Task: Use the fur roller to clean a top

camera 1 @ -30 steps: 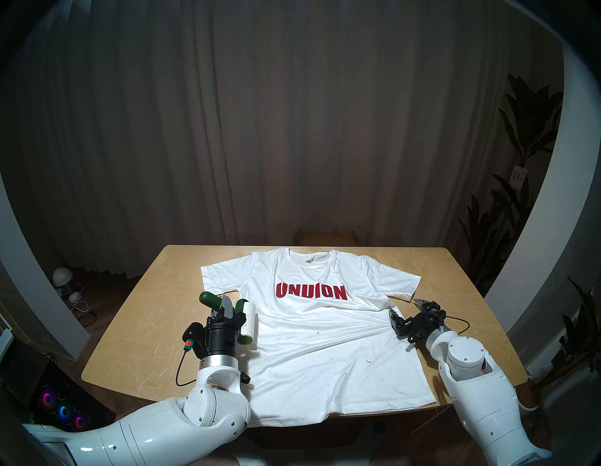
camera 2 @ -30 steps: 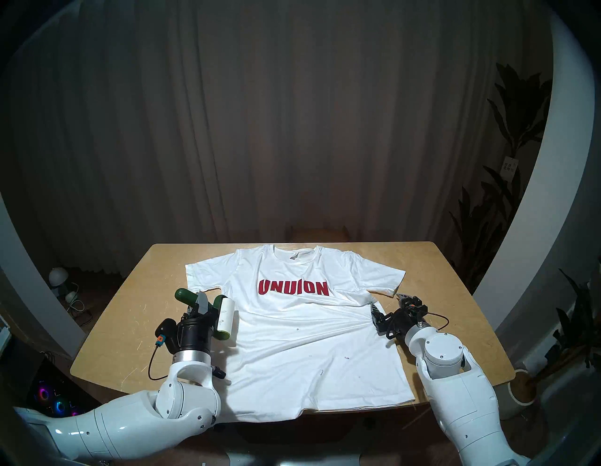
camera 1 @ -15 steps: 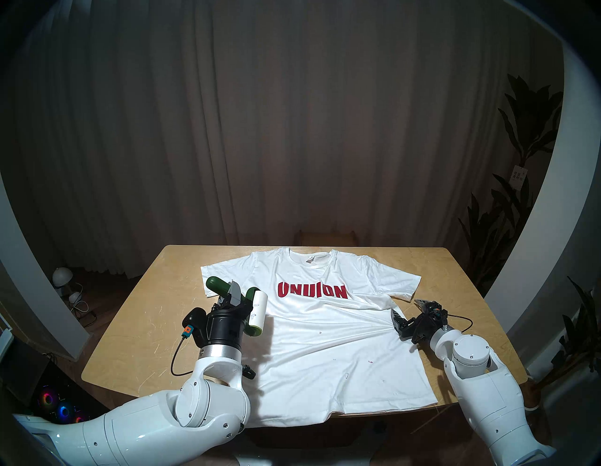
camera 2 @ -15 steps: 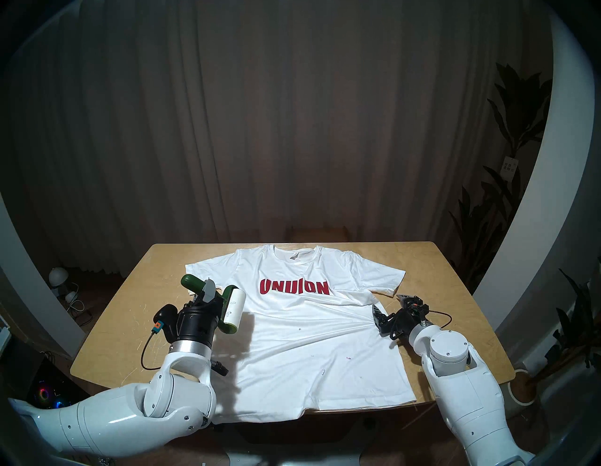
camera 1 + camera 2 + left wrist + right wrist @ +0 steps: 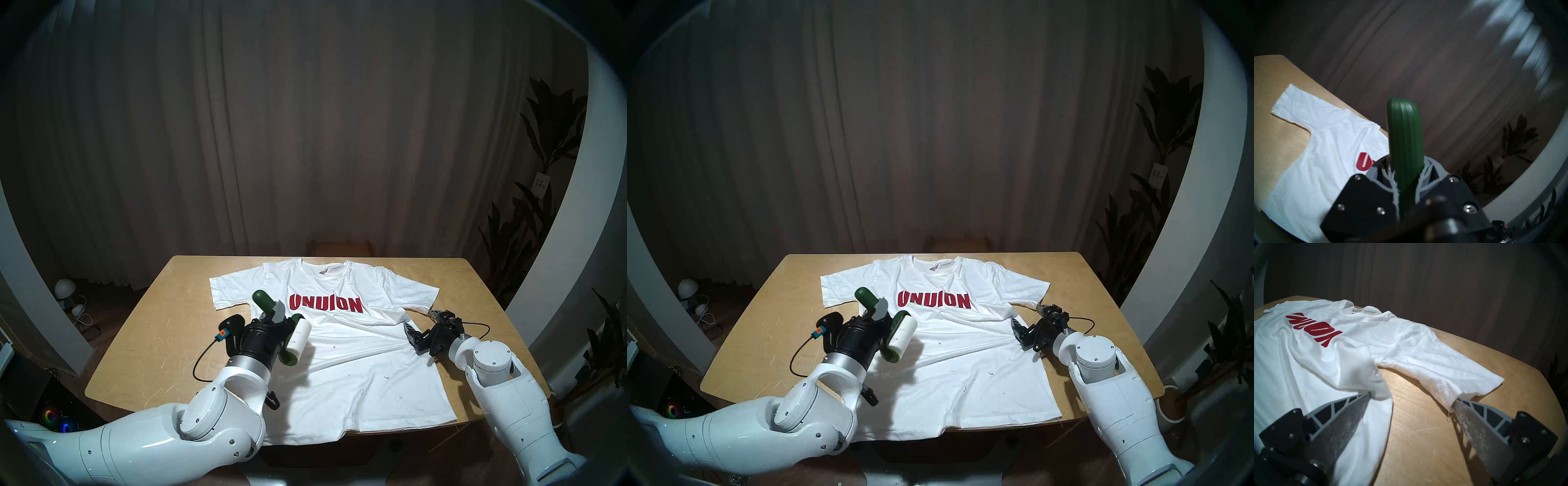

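Note:
The top point(image 5: 342, 359) point(image 5: 949, 359), a white T-shirt with red "UNUION" lettering, lies flat on the wooden table point(image 5: 152, 339). My left gripper point(image 5: 276, 310) point(image 5: 879, 309) point(image 5: 1407, 178) is shut on the dark green handle point(image 5: 1405, 144) of the fur roller point(image 5: 298, 339) point(image 5: 903, 339). Its white roll hangs over the shirt's left side and casts a shadow on the cloth. My right gripper point(image 5: 422, 320) point(image 5: 1029, 315) point(image 5: 1412, 398) is open at the shirt's right edge. One fingertip point(image 5: 1366, 395) presses the fabric below the armpit. The other fingertip point(image 5: 1457, 403) touches the sleeve hem.
Small specks of lint point(image 5: 385, 376) dot the shirt's lower half. A chair back point(image 5: 341, 246) stands behind the table, with curtains beyond it. Plants point(image 5: 543, 203) stand to the right. A lamp point(image 5: 64, 288) and a lit computer case point(image 5: 54, 415) sit on the floor at left.
My left arm has swung right, carrying the roller from above the shirt's left edge to farther over its left side. The right gripper has edged toward the sleeve and stays open.

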`<state>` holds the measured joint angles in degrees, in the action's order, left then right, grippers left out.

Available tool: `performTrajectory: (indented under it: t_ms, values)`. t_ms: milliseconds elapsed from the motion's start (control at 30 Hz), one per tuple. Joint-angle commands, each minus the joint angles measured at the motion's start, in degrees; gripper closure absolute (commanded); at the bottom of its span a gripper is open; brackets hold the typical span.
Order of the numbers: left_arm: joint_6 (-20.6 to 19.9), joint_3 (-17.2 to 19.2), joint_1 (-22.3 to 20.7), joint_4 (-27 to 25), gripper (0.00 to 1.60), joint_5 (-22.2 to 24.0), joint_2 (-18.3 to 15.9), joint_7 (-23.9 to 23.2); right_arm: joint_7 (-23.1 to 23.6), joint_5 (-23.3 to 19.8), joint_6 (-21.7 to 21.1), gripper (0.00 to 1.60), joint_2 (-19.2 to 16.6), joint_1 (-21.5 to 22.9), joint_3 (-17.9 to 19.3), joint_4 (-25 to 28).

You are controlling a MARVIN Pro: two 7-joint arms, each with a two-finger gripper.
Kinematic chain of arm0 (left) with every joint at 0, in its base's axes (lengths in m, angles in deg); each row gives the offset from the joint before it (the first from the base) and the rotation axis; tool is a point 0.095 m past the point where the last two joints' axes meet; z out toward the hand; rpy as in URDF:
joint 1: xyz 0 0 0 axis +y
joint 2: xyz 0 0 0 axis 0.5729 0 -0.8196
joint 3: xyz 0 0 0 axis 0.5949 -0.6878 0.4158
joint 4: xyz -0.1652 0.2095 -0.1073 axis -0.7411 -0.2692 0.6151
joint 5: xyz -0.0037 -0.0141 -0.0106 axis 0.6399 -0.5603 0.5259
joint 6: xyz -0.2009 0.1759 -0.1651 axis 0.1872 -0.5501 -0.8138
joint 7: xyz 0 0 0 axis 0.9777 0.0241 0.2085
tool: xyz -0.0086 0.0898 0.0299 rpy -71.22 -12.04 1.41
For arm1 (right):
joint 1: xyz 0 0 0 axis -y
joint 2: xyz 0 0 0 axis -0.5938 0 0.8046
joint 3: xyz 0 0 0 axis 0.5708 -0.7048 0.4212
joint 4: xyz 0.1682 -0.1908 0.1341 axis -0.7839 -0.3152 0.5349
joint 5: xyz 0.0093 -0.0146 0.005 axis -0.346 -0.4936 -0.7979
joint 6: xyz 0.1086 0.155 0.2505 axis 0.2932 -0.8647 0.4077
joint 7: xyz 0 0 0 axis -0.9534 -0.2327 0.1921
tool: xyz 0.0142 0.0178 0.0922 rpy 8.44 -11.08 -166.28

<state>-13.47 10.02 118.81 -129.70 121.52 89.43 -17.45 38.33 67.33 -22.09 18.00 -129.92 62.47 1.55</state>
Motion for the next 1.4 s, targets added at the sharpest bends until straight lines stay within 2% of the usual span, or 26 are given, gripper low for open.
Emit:
performTrajectory:
  t_ms: [0, 167, 200, 267, 300, 400, 633, 1100, 1200, 1367]
  values:
    - [0.8, -4.0, -3.4, 1.1, 1.60, -9.9, 6.1, -2.9, 0.8, 0.8, -0.3, 0.00, -0.1, 1.6, -1.5, -1.8]
    - [1.4, -7.2, -4.0, 5.0, 1.60, -16.7, 10.2, -4.7, 1.4, 1.4, -0.1, 0.00, -0.3, 3.1, -2.5, -4.2]
    - [1.7, -7.9, -4.5, 5.5, 1.60, -17.4, 9.9, -5.3, 1.5, 1.5, -0.1, 0.00, -0.3, 3.4, -2.7, -4.6]
    - [2.3, -8.9, -4.9, 8.1, 1.60, -18.7, 12.1, -7.5, 1.7, 1.8, 0.2, 0.00, -0.3, 4.4, -3.3, -5.8]
    - [2.5, -9.8, -5.6, 8.5, 1.60, -18.9, 11.7, -8.4, 1.8, 1.8, 0.2, 0.00, -0.3, 4.7, -3.4, -6.2]
    - [2.5, -11.1, -6.5, 11.5, 1.60, -18.8, 14.2, -10.3, 2.3, 2.0, 0.6, 0.00, -0.4, 5.9, -4.1, -7.5]
    - [2.2, -12.4, -7.4, 15.8, 1.60, -15.5, 18.1, -12.0, 3.2, 2.5, 1.8, 0.00, -0.7, 8.0, -5.1, -10.2]
    - [0.7, -16.5, -10.9, 19.9, 1.60, -8.6, 20.8, -18.5, 4.2, 2.5, 3.3, 0.00, -0.7, 9.7, -6.3, -12.8]
    - [0.2, -16.9, -11.1, 20.6, 1.60, -7.1, 21.1, -18.3, 4.3, 2.6, 3.5, 0.00, -0.8, 9.8, -6.4, -13.0]
    - [1.6, -16.6, -10.5, 22.7, 1.60, -7.0, 22.0, -17.7, 4.6, 2.4, 3.4, 0.00, -1.1, 9.7, -6.3, -12.6]
